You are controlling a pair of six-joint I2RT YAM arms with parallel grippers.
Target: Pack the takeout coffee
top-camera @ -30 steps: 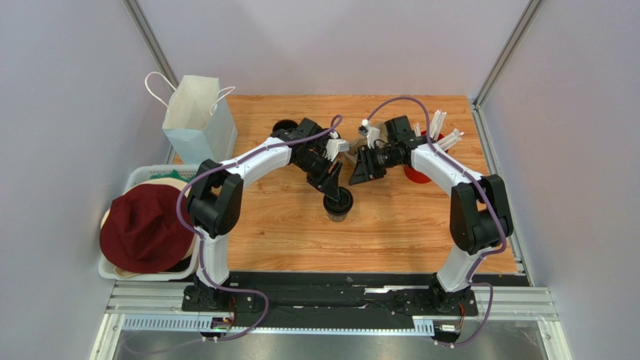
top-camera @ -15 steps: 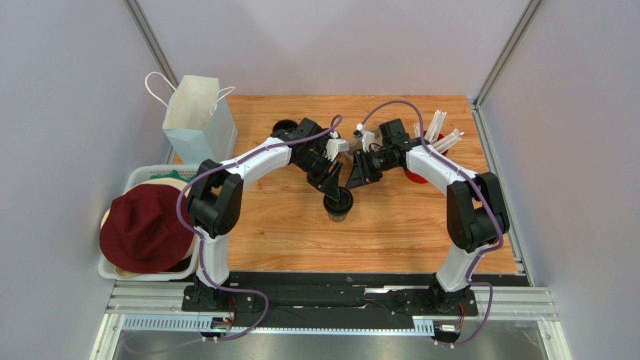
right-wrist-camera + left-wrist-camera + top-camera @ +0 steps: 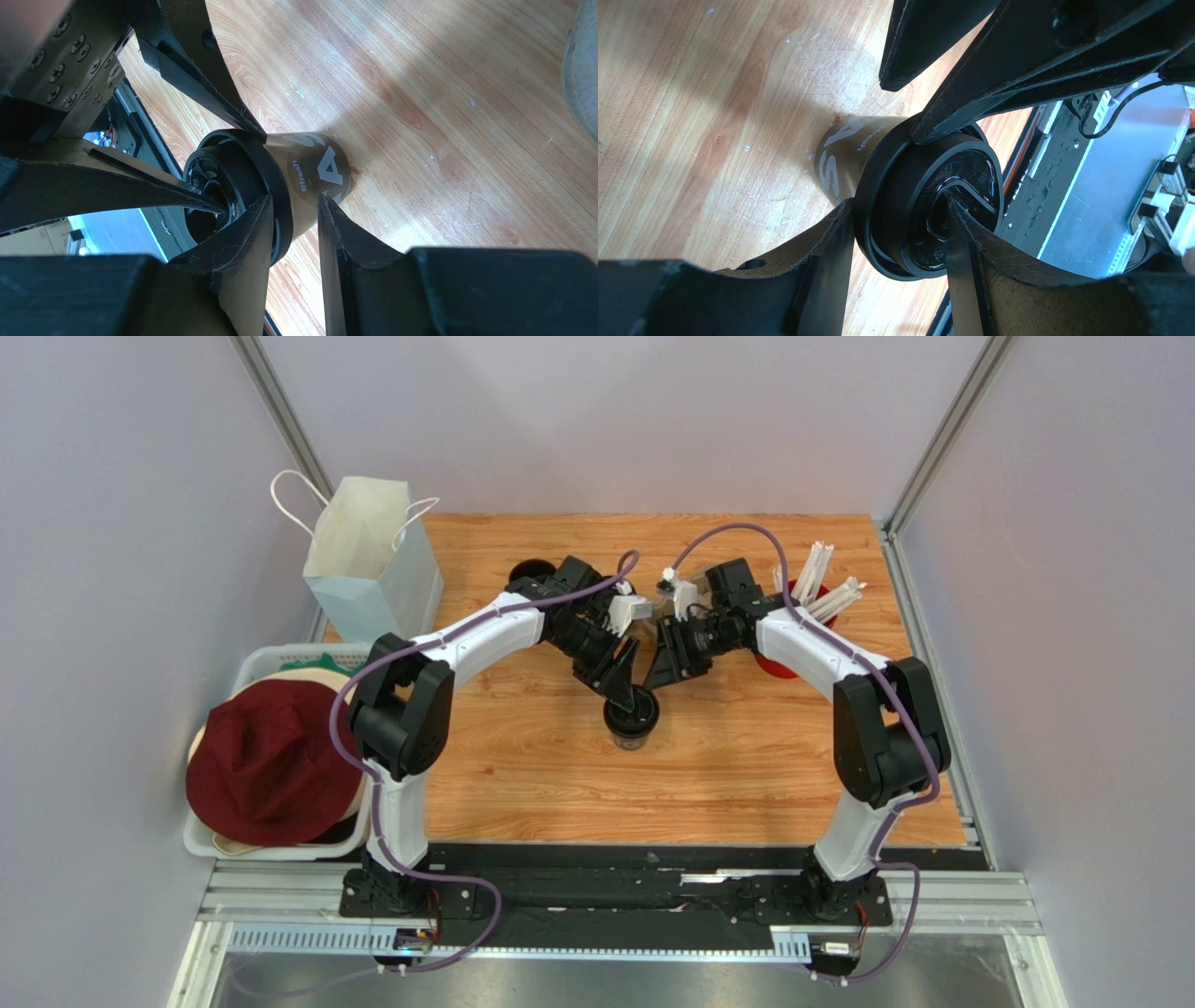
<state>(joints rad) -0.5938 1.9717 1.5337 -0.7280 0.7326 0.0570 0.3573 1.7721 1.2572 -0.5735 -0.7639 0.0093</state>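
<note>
The takeout coffee [image 3: 631,720] stands upright mid-table, a small dark cup [image 3: 843,150] with white lettering and a round black lid [image 3: 962,175]. My left gripper [image 3: 627,697] reaches down onto it and is shut on the lid. In the left wrist view, one finger presses the rim and the other sits in the lid's top recess, with the left gripper [image 3: 901,204] at the bottom. My right gripper [image 3: 657,676] comes in from the right, open. In the right wrist view the right gripper [image 3: 291,199] has one fingertip at the lid rim and the other beside the cup wall [image 3: 319,168].
A white paper bag [image 3: 368,560] stands open at the back left corner. A red holder [image 3: 780,664] with white sticks [image 3: 828,591] sits behind the right arm. A white bin [image 3: 260,665] holding a maroon hat [image 3: 274,763] stands off the left edge. A black round object [image 3: 530,571] lies behind the left arm.
My right gripper has moved left and down toward the cup, until its fingertips reach the lid. The left gripper and the cup have stayed put.
</note>
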